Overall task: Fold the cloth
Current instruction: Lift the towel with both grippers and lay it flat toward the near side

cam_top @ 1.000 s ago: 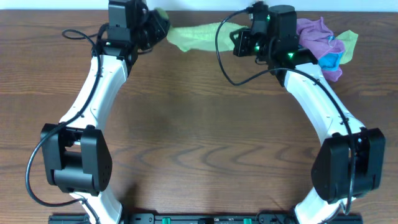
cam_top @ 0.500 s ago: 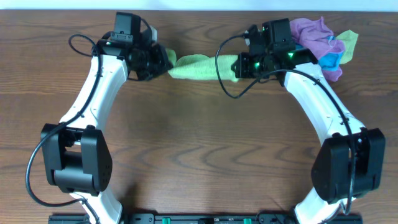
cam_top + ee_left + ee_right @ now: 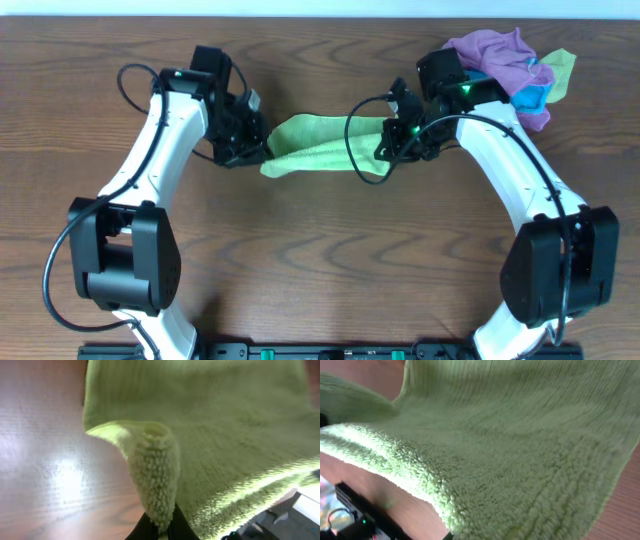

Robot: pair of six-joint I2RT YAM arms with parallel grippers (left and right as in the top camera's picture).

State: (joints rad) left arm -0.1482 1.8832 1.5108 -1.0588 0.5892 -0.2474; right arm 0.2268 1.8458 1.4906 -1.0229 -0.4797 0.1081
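Toward the far edge of the brown wooden table, midway between its sides, the plain lime-green square microfibre cloth spans between both arms, sagging and partly doubled over. At its left end the left gripper pinches a bunched fold. At its right end the right gripper is clamped tight on the fabric. Far right corner: crumpled purple cloth and bright blue cloth, piled together, well apart from the green one.
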